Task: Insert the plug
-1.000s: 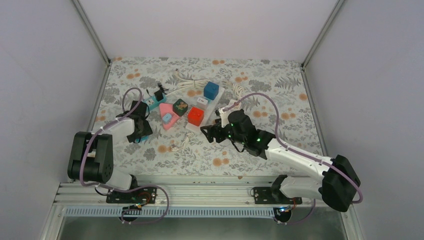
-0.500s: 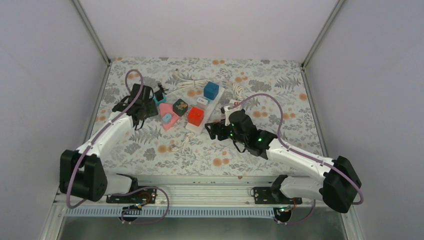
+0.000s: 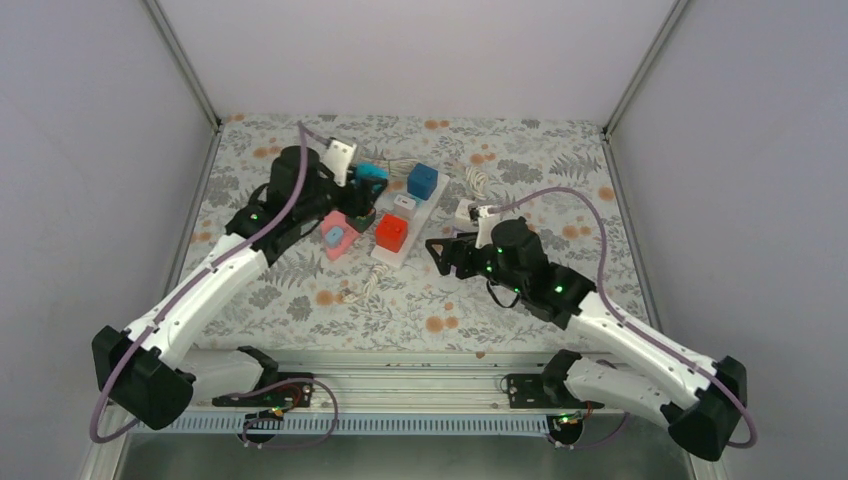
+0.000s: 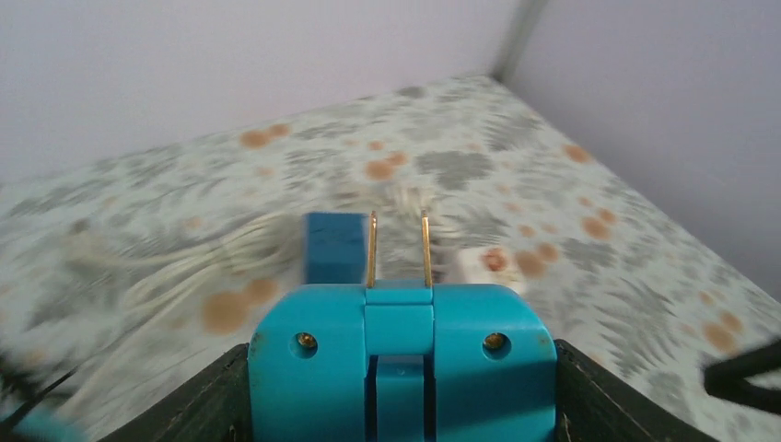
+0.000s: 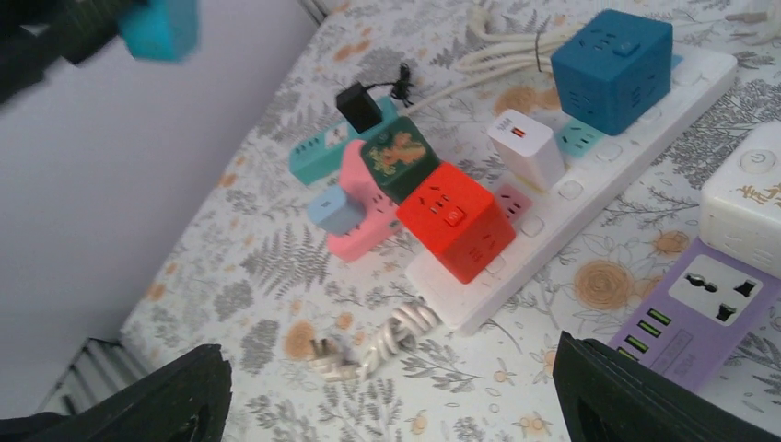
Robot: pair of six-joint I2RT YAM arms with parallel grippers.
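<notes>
Two prongs (image 4: 372,250) on the teal plug (image 4: 401,322), clenched by the left pincer (image 4: 401,382), could miss the power strip (image 5: 589,193) if tilted; the right pincer (image 5: 405,391) gapes empty.

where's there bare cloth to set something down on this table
Open cloth lies on the right, between the right arm and the wall, and along the near edge in front of the coiled cord. Mid-table is crowded: the white power strip with the red cube and blue cube, the pink socket beside it, and the left fingers holding the teal plug above.
</notes>
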